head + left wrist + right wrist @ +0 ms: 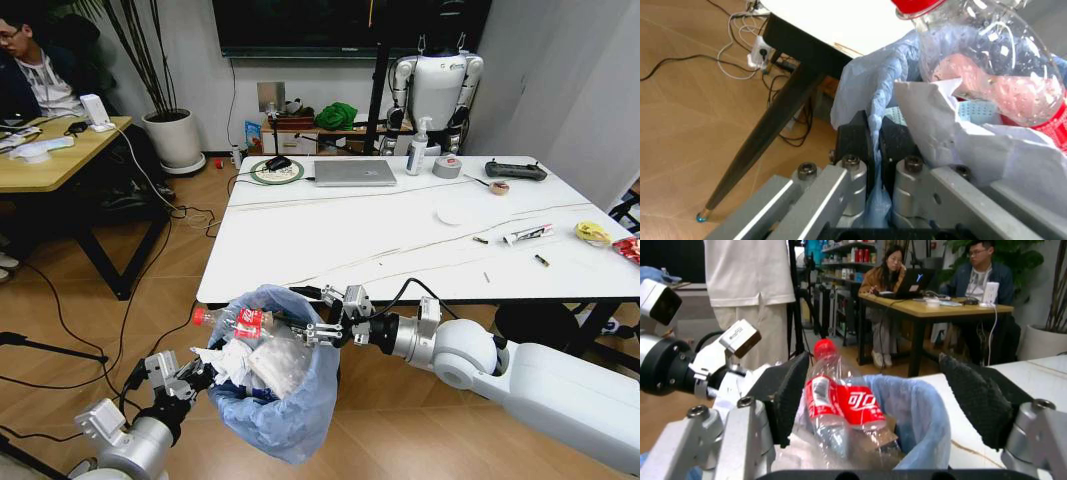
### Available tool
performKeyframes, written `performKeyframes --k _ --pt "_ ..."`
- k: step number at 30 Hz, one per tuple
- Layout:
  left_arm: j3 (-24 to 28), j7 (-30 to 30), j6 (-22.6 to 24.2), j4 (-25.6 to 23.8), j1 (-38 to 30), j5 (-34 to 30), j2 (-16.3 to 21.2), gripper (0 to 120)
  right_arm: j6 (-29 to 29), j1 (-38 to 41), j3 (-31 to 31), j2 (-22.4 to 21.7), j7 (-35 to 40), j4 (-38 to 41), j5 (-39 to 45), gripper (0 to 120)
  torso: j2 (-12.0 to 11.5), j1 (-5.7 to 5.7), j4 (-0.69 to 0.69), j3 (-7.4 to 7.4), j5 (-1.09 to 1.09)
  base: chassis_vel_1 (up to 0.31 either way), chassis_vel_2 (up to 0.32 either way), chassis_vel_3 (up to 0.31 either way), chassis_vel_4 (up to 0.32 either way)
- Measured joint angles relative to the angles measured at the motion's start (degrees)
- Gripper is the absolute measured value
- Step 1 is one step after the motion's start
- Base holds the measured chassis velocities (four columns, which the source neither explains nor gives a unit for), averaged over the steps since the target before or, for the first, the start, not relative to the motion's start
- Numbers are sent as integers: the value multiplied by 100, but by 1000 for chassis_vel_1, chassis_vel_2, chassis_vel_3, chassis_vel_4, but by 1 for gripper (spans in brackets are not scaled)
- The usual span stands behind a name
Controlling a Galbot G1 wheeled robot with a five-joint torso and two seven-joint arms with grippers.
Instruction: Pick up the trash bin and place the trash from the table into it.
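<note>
The left gripper [190, 378] is nearest, low in the head view, its fingers [855, 137] pinched together on the blue bag at the rim of the bin [285, 420]. The bin hangs clear of the floor, just in front of the near edge of the table [330, 255].

Inside the bin lie crumpled tissues [232, 360] and a clear bottle [235, 320] with a red cap and red label, its neck sticking out over the rim toward the robot's left.

The right gripper [322, 318] sits at the far side of the bin's mouth, just above the bottle, with its black pads [980, 397] spread wide apart and holding nothing.

On the table beyond, more trash lies toward the right: a small tube [527, 235], a yellow wrapper [593, 233] and a red wrapper [630, 250] at the edge, with a few tiny scraps between. Farther back stand a laptop [354, 172], a spray bottle [417, 150], a tape roll [447, 167] and a black controller [516, 170].
</note>
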Motion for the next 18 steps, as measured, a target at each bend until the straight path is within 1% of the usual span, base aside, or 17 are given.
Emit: performKeyframes --k 7,10,12,13,16,18 --pt "-1 -77 18 18 98 2 29 0 -1 69 258 65 40 -115 100 83 0 0 1 0 0 0 0 0 0" --pt "23 -91 22 35 140 26 33 0 -8 30 573 75 137 -217 176 94 0 0 2 0 0 0 0 0 0" --pt "47 -102 24 34 118 27 26 0 -16 -78 877 70 206 -315 203 97 0 0 2 0 0 0 0 0 0" --pt "47 -102 24 34 118 27 26 0 -16 -78 877 70 206 -315 203 97 0 0 2 0 0 0 0 0 0" --pt "66 -125 33 20 151 27 41 0 -45 -228 1360 -29 360 -469 285 100 0 0 0 0 0 0 0 0 0" --pt "68 -148 51 1 175 11 60 0 -59 -302 1553 -106 525 -559 300 100 0 0 -1 0 0 0 0 0 0"
